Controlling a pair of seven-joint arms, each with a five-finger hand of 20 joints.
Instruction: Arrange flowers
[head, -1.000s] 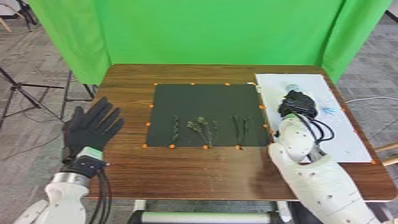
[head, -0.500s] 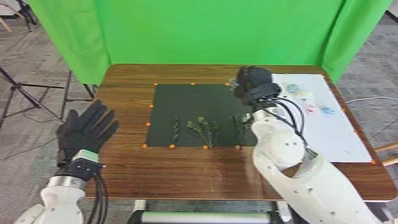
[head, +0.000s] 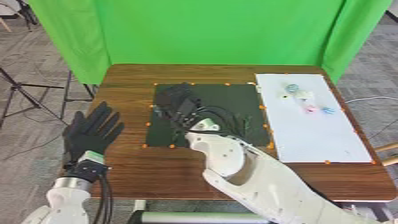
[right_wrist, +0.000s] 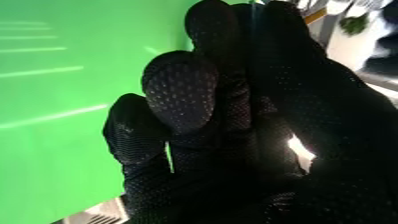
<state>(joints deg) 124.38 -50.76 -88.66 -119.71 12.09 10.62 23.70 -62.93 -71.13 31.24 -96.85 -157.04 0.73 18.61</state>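
Nearest us, beside the counter's (head: 178, 175) left edge, our left hand (head: 89, 134) has its fingers spread. Dark stems (head: 246, 128) lie on the black mat (head: 222, 95). Our right hand (head: 180, 102) is over the mat's left side; whether it pinches anything, we cannot tell. Small flower heads (head: 305, 95) sit on the white board (head: 320, 140); beyond hangs green cloth (head: 213, 35).

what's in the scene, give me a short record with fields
right hand: over the far left part of the black mat
left hand: fingers straight, at the left edge of the table
white board: right of the mat
on the board: small flower heads, including a pink one and a blue one
backdrop: green curtain
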